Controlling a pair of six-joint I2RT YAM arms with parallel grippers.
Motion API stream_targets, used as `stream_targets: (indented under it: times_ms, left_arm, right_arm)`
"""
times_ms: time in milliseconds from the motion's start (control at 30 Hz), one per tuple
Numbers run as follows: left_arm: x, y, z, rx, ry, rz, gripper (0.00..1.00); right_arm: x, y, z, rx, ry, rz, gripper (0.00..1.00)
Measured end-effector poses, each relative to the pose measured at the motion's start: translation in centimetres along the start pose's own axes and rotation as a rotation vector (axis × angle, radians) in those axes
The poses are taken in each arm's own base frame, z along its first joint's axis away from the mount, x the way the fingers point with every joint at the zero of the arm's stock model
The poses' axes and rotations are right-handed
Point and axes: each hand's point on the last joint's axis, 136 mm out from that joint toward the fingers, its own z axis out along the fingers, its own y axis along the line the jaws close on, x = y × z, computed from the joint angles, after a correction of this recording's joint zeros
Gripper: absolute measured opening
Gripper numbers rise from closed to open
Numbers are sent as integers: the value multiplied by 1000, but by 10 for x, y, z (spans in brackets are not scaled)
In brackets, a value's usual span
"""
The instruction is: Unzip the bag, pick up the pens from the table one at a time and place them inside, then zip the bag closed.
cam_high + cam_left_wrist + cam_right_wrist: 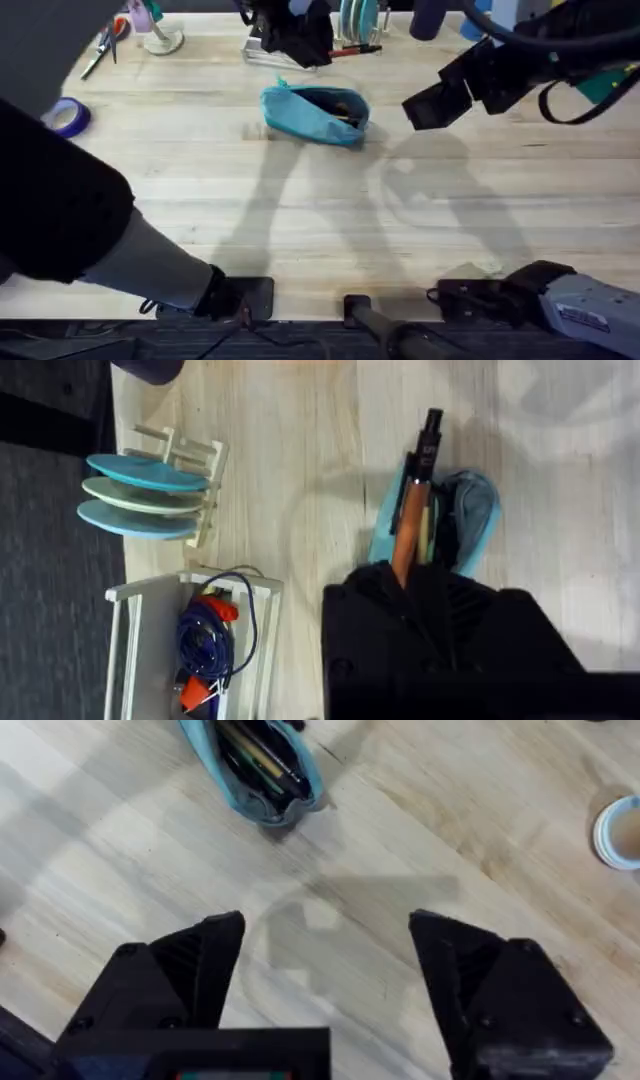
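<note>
The light-blue bag [315,113] lies unzipped at the back middle of the table [300,220], with several pens showing in its open mouth [255,760]. My left gripper [305,38] hangs just behind the bag, shut on an orange pen [412,510] with a dark tip. In the left wrist view that pen sits over the bag [478,510]. The pen's end [358,48] sticks out to the right of the gripper. My right gripper [432,105] hovers to the right of the bag, open and empty [325,970].
A rack of blue plates [140,495] and a white basket with a blue cable [205,640] stand along the back edge. A purple tape roll [68,117] and scissors [105,45] lie at the far left. A small white round thing [620,832] lies beyond the right gripper.
</note>
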Motion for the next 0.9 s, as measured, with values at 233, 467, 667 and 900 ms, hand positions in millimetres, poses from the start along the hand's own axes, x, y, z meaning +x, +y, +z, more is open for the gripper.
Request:
stream_targets:
  times_ms: [233,467,667,900]
  left_arm:
    - [16,-10,29,78,95,-8,42]
    - [33,-13,47,120,158,-25,42]
    - [35,-13,46,119,167,-24,42]
    - [35,-14,50,134,159,-31,42]
  right_arm:
    - [0,0,0,0,0,0,998]
    - [0,0,0,0,0,0,998]
    - [0,0,0,0,0,0,998]
    - [0,0,0,0,0,0,998]
